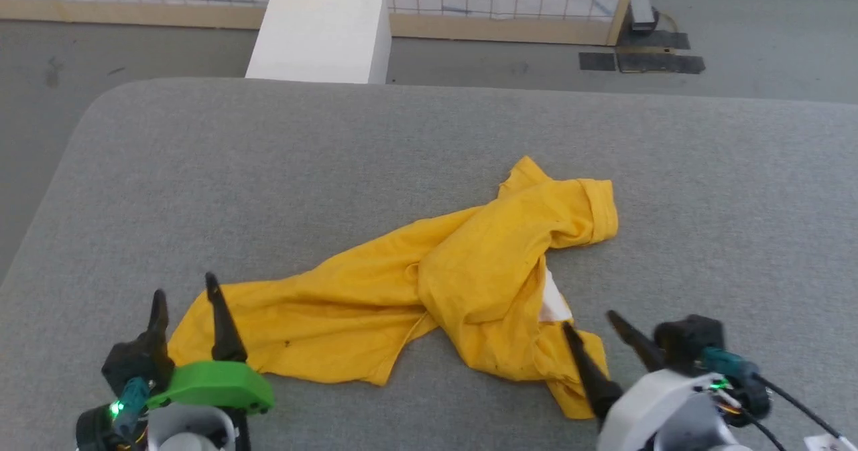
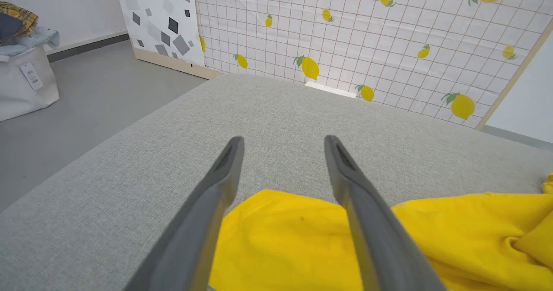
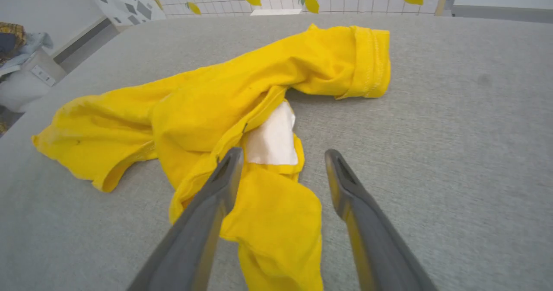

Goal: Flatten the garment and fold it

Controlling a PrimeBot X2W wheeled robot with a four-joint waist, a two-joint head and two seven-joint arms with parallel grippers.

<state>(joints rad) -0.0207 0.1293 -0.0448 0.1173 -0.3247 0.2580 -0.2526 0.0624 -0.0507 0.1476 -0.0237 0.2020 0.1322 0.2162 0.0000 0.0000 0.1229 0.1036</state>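
Twisted yellow shirt, both my grippers wide open.

The garment (image 1: pixel 469 277) lies bunched near the front of the grey pad (image 1: pixel 268 169). If I pinch two layers at once, pulling could make the twist tighter, I think. My left gripper (image 1: pixel 186 285), at the pad's front left, is spread wide and holds nothing. My right gripper (image 1: pixel 588 320), at the front right, is the same.
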